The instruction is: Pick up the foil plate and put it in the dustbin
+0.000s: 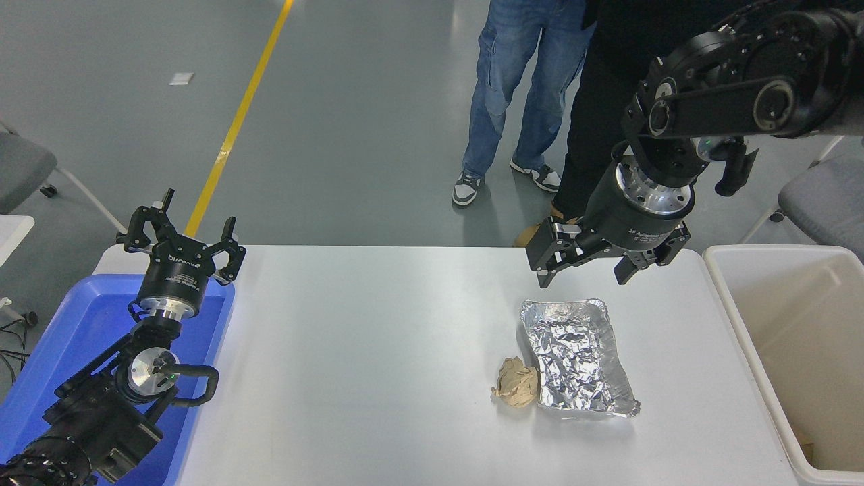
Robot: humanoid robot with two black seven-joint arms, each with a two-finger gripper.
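Observation:
The foil plate [576, 356] lies flat on the white table [378, 351], right of centre, shiny and crinkled. My right gripper [582, 278] is open and empty, hanging in the air just beyond the plate's far edge, jaws pointing down and spread wide. The dustbin [800, 351] stands off the table's right end, cream-white with a deep beige inside. My left gripper [181, 233] is open and parked at the lower left over the blue tray.
A crumpled tan paper ball [516, 383] touches the plate's left side. A blue tray [74, 351] sits at the table's left end. Two people's legs [513, 94] stand beyond the far edge. Grey chairs stand at both sides.

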